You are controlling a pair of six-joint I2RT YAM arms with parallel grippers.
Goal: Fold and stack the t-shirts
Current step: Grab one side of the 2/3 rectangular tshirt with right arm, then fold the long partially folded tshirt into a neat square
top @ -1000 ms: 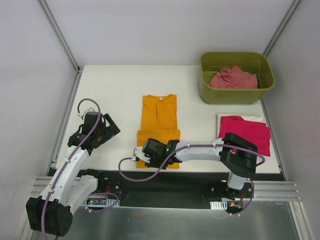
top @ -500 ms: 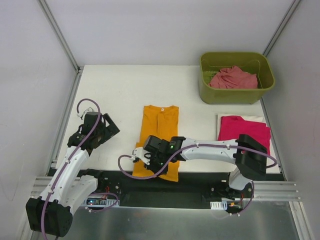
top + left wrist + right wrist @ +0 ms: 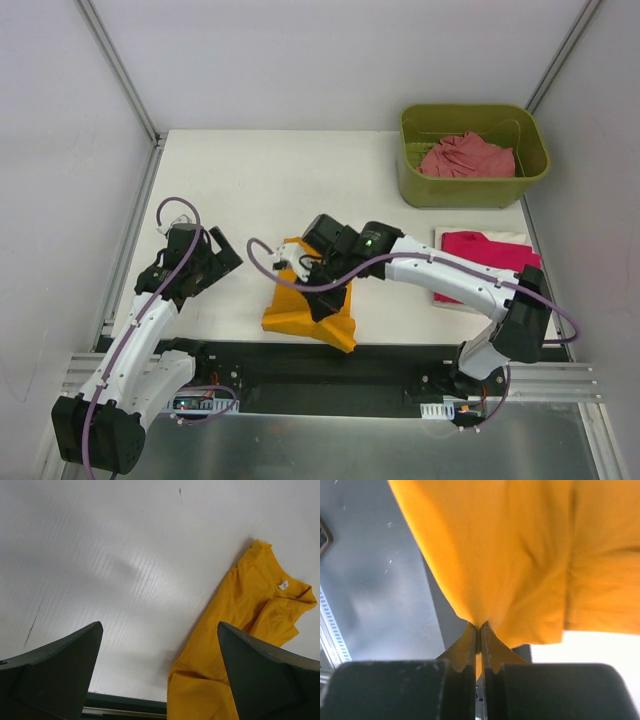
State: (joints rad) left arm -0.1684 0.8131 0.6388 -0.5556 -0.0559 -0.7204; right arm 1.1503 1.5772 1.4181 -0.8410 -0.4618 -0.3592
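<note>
The orange-yellow t-shirt [image 3: 305, 318] lies bunched at the table's front middle, its near part draped over the black front rail. My right gripper [image 3: 316, 290] is shut on a pinch of its cloth [image 3: 520, 555] and holds it raised; the fingertips [image 3: 479, 626] meet on the fabric. My left gripper [image 3: 222, 258] is open and empty at the left, apart from the shirt, which shows in its view [image 3: 250, 625] to the right of the gap [image 3: 159, 630]. The magenta t-shirt [image 3: 500, 262] lies folded at the right. The salmon-pink t-shirt [image 3: 465, 157] is crumpled in the bin.
The olive-green bin [image 3: 470, 190] stands at the back right corner. A pale sheet edge [image 3: 470, 234] shows under the magenta shirt. The black front rail [image 3: 400, 360] runs along the near edge. White walls with metal frame posts enclose the table.
My right gripper has risen and moved away from the front edge, carrying the orange shirt's near part up and back; the flat shirt is now bunched. The left arm has stayed put.
</note>
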